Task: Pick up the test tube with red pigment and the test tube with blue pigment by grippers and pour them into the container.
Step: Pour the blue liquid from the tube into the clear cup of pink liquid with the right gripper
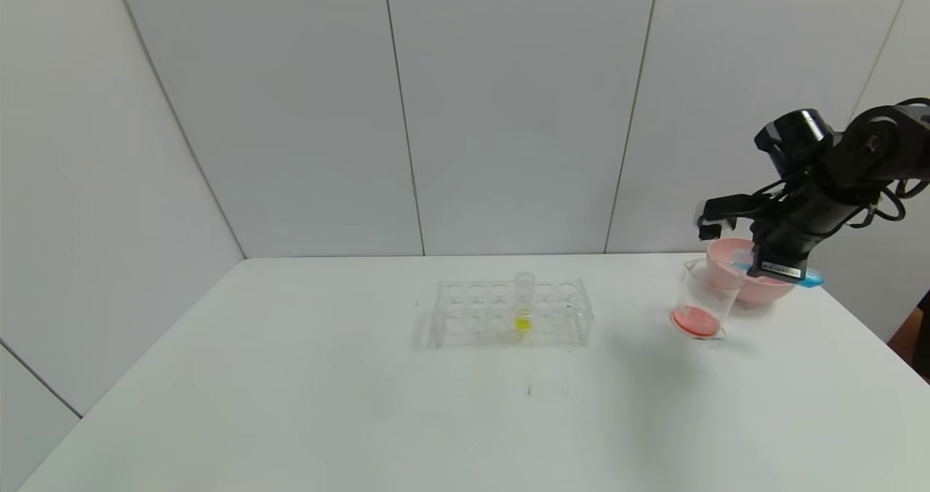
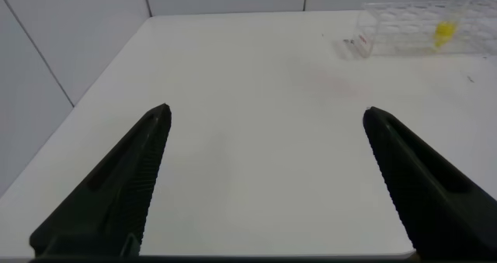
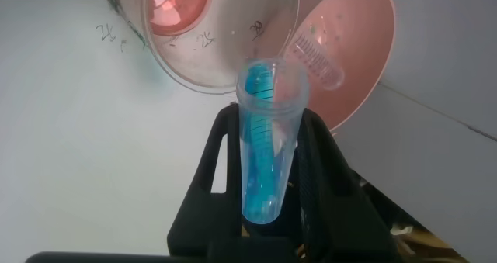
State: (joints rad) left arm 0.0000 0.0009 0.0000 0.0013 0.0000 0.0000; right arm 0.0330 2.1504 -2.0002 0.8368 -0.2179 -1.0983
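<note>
My right gripper is shut on the test tube with blue pigment, held tilted almost level at the far right of the table. In the right wrist view the tube sits between the black fingers, its open mouth pointing at the rim of the container. The blue liquid lies along the tube's length. The clear beaker holds orange-red liquid at its bottom. No tube with red liquid shows. My left gripper is open and empty over bare table, out of the head view.
A pink bowl stands just behind the beaker, with an empty clear tube lying in it. A clear tube rack in the table's middle holds a tube with yellow liquid. The table's right edge is near the bowl.
</note>
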